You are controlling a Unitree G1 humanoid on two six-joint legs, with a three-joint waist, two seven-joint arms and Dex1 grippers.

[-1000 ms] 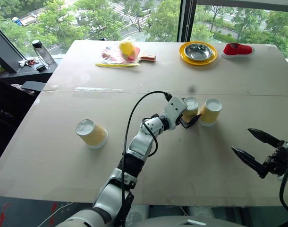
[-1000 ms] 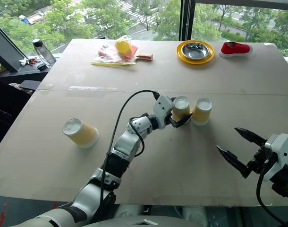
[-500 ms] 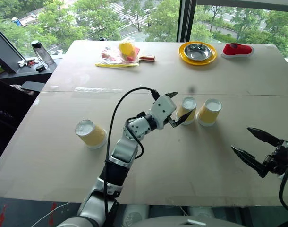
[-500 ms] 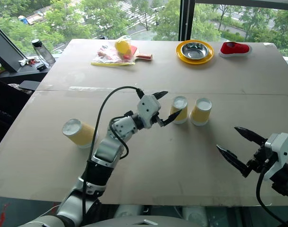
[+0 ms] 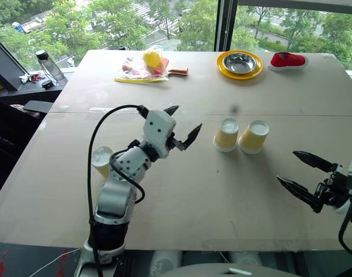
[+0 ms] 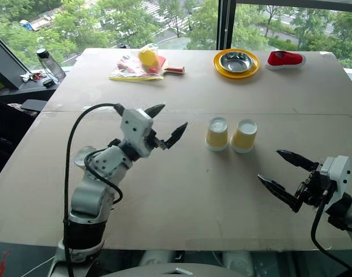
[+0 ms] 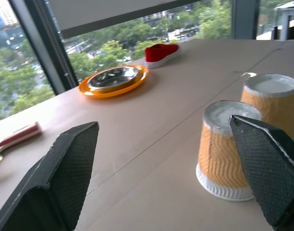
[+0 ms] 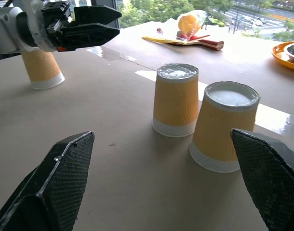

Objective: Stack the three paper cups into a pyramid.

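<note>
So, three ribbed yellow-tan paper cups (image 5: 226,135) on bench (image 5: 193,190), all upside down, white bases up, unstacked. Left tool (image 5: 182,127) and right tool (image 5: 303,175) fingers apart, empty.

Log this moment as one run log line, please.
left gripper open, empty | right gripper open, empty | two cups side by side | third cup apart

- Bright daylight comes through the windows (image 5: 182,23) beyond the table's far edge.
- Glare streaks the table (image 5: 222,190) along its middle seam.
- Shadows are soft.

Beige table (image 5: 222,196) before probably full-height windows (image 5: 182,23)
</note>
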